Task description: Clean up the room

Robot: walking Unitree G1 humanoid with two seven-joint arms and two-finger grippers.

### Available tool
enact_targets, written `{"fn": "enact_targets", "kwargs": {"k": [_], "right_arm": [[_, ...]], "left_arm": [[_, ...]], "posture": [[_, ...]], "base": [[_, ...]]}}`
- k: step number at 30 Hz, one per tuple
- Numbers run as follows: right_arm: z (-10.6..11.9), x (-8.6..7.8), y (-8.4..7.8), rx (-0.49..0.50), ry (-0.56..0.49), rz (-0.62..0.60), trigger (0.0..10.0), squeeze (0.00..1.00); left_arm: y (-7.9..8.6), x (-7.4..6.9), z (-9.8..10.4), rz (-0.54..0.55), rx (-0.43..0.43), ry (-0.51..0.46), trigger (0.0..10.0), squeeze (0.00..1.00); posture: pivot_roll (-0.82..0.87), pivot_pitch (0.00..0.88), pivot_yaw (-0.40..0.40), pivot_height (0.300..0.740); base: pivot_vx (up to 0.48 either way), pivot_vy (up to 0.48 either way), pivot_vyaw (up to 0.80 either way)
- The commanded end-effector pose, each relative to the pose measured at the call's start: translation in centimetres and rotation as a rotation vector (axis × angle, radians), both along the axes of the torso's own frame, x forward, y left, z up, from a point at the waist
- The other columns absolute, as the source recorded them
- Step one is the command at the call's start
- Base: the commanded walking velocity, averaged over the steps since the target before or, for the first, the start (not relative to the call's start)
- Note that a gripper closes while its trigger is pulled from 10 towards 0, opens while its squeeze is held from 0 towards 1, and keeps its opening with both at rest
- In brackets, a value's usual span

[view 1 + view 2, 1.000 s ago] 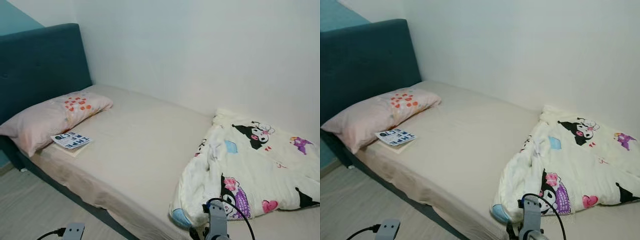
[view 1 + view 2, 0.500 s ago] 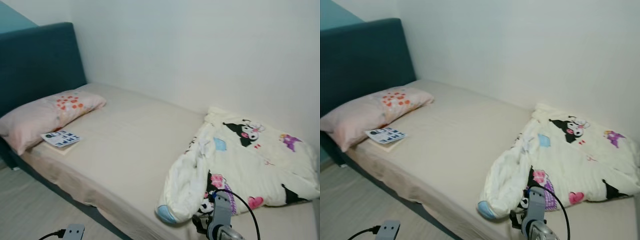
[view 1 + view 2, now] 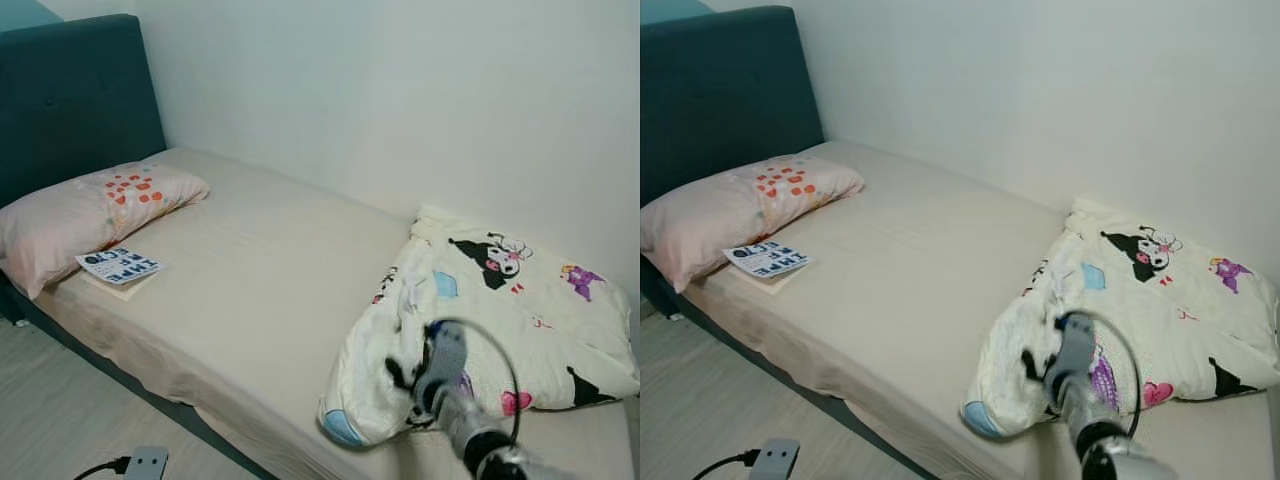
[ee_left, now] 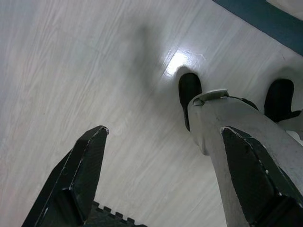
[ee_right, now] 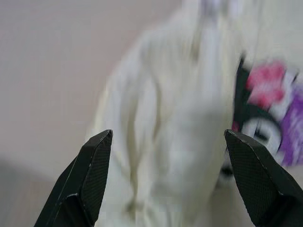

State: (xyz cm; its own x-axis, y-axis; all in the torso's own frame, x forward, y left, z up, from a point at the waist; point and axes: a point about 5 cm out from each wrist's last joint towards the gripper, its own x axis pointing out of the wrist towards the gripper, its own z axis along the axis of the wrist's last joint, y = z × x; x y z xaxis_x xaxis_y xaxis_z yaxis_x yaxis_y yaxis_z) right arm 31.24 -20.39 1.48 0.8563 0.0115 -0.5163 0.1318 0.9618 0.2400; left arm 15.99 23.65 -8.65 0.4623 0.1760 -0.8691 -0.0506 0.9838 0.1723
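A crumpled cream blanket (image 3: 500, 300) printed with cartoon figures lies heaped on the right part of the bed (image 3: 260, 270). My right gripper (image 3: 425, 360) is raised over the blanket's near folded edge. In the right wrist view the right gripper (image 5: 168, 135) is open, its fingers spread wide with the blurred blanket (image 5: 180, 118) just ahead and nothing held. A pink pillow (image 3: 90, 215) rests by the headboard, and a book (image 3: 118, 266) lies flat beside it near the bed's edge. My left gripper (image 4: 164, 131) hangs open over the floor.
A dark teal headboard (image 3: 70, 100) stands at the left and a white wall (image 3: 400, 100) runs behind the bed. Pale wood floor (image 3: 60, 420) lies before the bed. In the left wrist view my feet (image 4: 189, 94) stand on that floor.
My right arm has risen and reached forward, from below the blanket's edge to over its near fold. The camera has shifted a little. The left arm still hangs.
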Motion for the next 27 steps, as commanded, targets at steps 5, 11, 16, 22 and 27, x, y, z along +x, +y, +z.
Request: {"fn": "enact_targets", "kwargs": {"k": [5, 11, 16, 22, 27], "right_arm": [[1.4, 0.9, -1.3, -0.013, -0.058, -0.035, 10.0, 0.00], [3.1, 1.6, -3.4, -0.040, -0.115, -0.084, 10.0, 0.00], [5.9, 2.9, -5.5, 0.000, -0.231, -0.169, 10.0, 0.00], [7.6, 3.6, -6.2, 0.019, -0.308, -0.187, 10.0, 0.00], [9.5, 4.5, -6.3, 0.021, -0.379, -0.168, 10.0, 0.00]], "left_arm": [[0.0, -0.7, -0.3, 0.193, -0.079, -0.063, 10.0, 0.00], [0.0, -0.2, 0.2, 0.258, -0.147, -0.221, 10.0, 0.00], [3.4, 11.1, 9.3, 0.123, -0.152, -0.684, 10.0, 0.00], [4.4, 14.6, 14.1, 0.033, -0.109, -0.875, 10.0, 0.00], [3.5, 16.6, 17.4, -0.095, -0.115, -1.017, 10.0, 0.00]], "posture": [[-0.06, 0.000, -0.062, 0.656], [-0.04, 0.000, -0.064, 0.636], [-0.03, 0.000, -0.048, 0.616], [-0.02, 0.036, -0.034, 0.591], [0.00, 0.089, -0.017, 0.561]], "base": [[0.000, 0.000, 0.00], [0.000, 0.000, 0.00], [0.000, 0.000, 0.00], [0.000, 0.000, 0.00], [0.000, 0.000, 0.00]]}}
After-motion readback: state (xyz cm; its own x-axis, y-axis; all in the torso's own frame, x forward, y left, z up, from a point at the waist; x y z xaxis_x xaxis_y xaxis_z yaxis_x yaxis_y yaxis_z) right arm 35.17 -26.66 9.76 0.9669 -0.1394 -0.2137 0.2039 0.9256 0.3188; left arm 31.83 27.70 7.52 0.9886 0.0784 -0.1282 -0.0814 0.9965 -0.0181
